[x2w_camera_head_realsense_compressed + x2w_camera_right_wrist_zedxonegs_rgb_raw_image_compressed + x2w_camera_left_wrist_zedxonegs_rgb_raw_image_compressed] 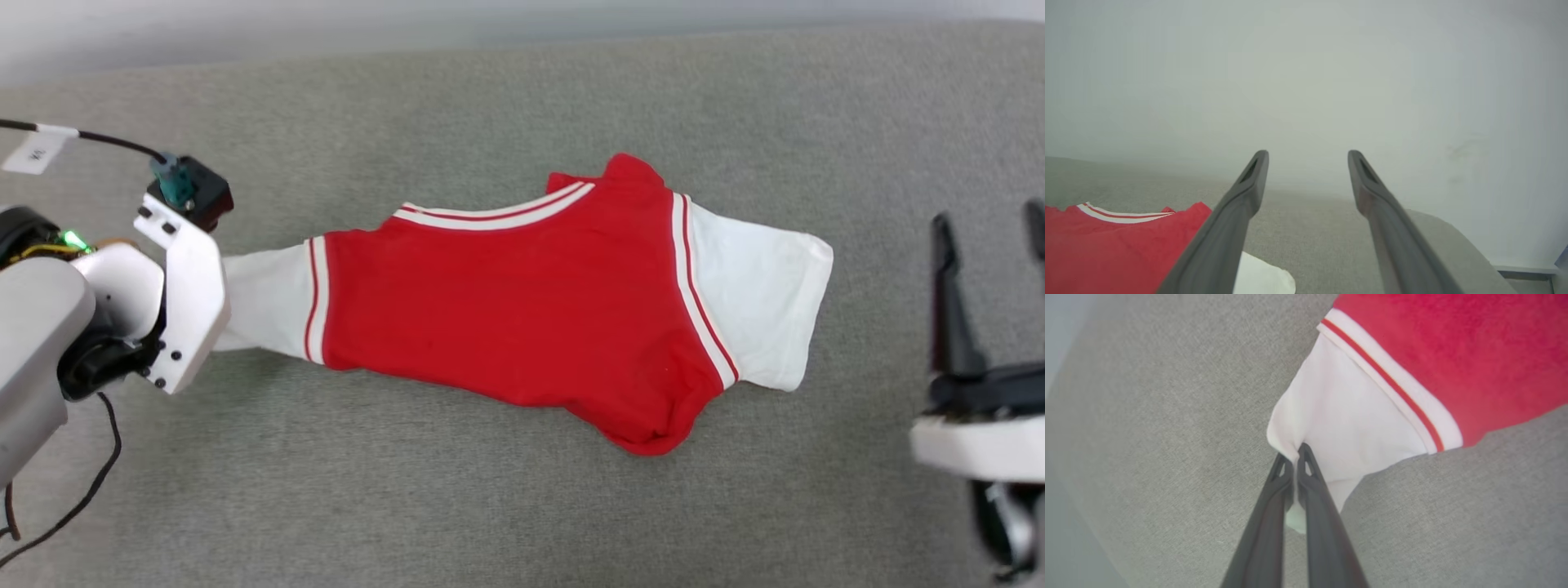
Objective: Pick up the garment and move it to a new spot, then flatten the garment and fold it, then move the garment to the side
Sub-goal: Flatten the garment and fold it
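The garment [522, 318], a red T-shirt with white sleeves and striped trim, lies spread across the middle of the grey surface, plain side up. My left gripper [1294, 455] is shut on the edge of its left white sleeve [1347, 428], the cloth pinched between the two dark fingertips; in the head view the white wrist plate [192, 294] covers that grip. My right gripper [992, 224] hovers open to the right of the other white sleeve [759, 302], apart from it, with nothing between its fingers [1249, 179].
The grey fabric surface [490, 506] stretches all around the shirt, with a pale wall behind it. Its rounded right corner [1453, 241] shows in the right wrist view. A black cable [98, 474] hangs from my left arm.
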